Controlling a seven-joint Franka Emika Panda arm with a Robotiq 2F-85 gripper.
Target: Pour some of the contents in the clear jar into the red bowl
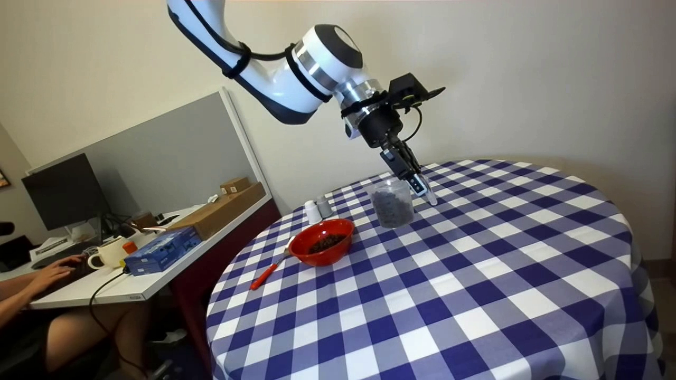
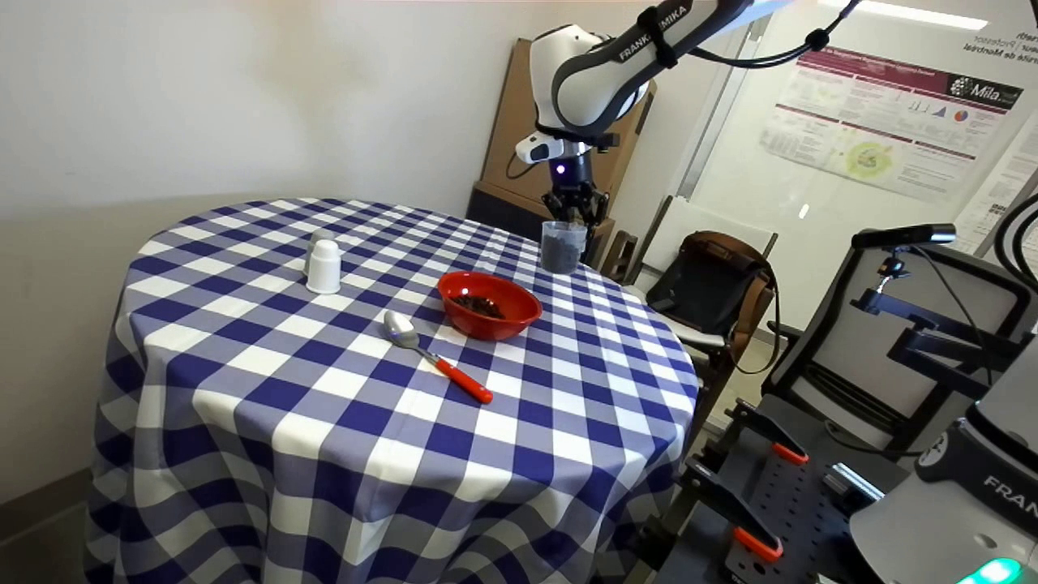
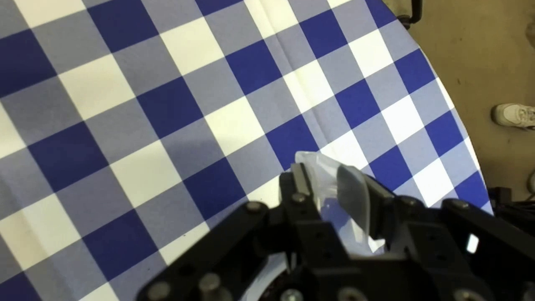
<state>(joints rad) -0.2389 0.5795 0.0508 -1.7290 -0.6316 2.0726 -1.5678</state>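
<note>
1. The gripper (image 3: 328, 179) was closed in narrow on a see-through part of the clear jar (image 2: 562, 243), a part that looked like its handle.
2. The clear jar was nearly upright and looked to be up in the air over the checked cloth (image 1: 449, 264).
3. It was near the red bowl (image 2: 491, 328) but apart from it.
4. Dark bits (image 1: 393, 211) filled more than half of the clear jar.
5. The red bowl sat on the checked cloth with a small heap of brown bits (image 1: 326, 243) in the bottom.
6. A spoon (image 2: 438, 362) with a red end lay just beside the red bowl.
7. In both exterior views, 2 shakers stood close together: a white shaker (image 2: 323, 270) and a grey shaker (image 1: 324, 206).
8. In an exterior view, part of a person (image 1: 79, 338) showed at a white desk (image 1: 121, 285) with a mug (image 1: 113, 253) on it.
9. In the wrist view, a white shoe (image 3: 516, 115) was on the floor (image 3: 480, 50).
</note>
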